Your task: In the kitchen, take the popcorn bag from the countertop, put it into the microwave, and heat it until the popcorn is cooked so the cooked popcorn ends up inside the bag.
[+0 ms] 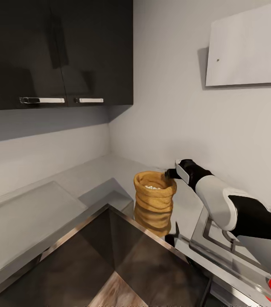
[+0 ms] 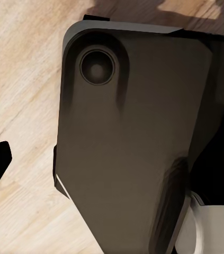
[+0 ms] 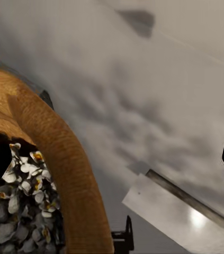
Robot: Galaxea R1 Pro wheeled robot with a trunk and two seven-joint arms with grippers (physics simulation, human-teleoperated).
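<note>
Now your right gripper (image 1: 170, 173) sits open astride the popcorn bag's (image 1: 154, 207) far-right rim; the bag stands upright on the countertop (image 1: 88, 179), beside the stove (image 1: 109, 260); your left gripper's state I cannot tell.

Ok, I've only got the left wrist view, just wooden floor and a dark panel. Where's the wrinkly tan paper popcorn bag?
Observer: The popcorn bag stands upright on the smooth light grey countertop, beside the steel stove.
Operator: Is the other arm near it?
Observer: Yes. The right gripper is at the bag's thick rim, open, with one finger over the mouth and the other outside.
Operator: Anything inside the bag?
Observer: The right wrist view shows white, yellow-flecked popcorn pieces in it.
</note>
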